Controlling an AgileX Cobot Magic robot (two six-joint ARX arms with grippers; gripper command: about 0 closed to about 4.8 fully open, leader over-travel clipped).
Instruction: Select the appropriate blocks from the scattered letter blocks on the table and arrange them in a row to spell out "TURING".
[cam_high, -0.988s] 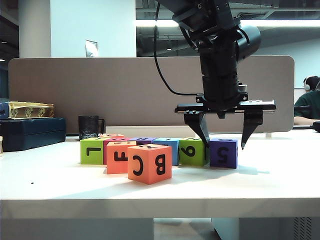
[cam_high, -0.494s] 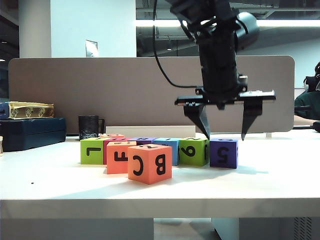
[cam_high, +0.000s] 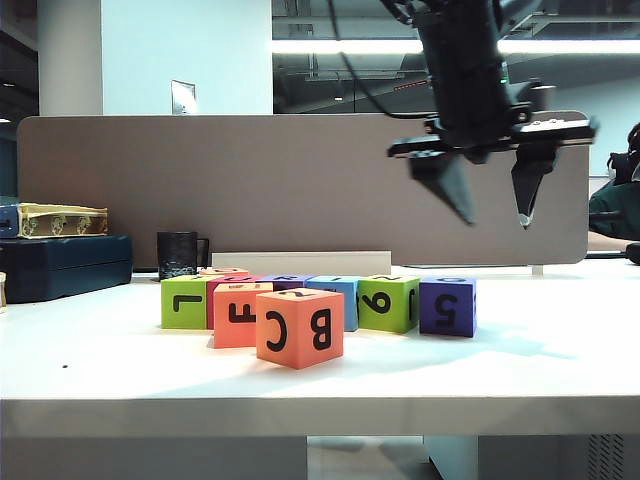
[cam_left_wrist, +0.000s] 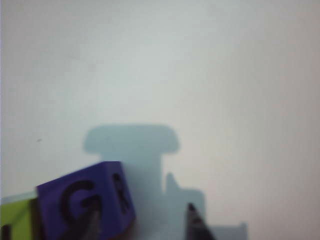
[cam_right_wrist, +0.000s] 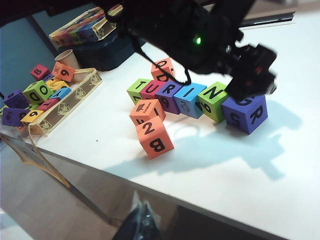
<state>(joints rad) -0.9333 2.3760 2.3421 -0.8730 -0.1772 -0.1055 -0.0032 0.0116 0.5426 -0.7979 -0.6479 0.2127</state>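
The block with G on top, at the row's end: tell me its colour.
Purple block, with black letters; clearest in the right wrist view, last in the TURING row.

exterior: low, table-edge level | left wrist: close, downward | right wrist: high, oblique | shared: purple block (cam_high: 447, 306)

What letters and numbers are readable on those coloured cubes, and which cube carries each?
"T" on top of the lime green block at the row's start.
"U" on the magenta block.
"R" on the purple block.
"I" on the blue block.
"N" on the second lime green block.
"G", "R", "5" on the end purple block.
"F" on the orange cube.
"C B" on the nearest orange cube.
Tray cubes: mostly too small.
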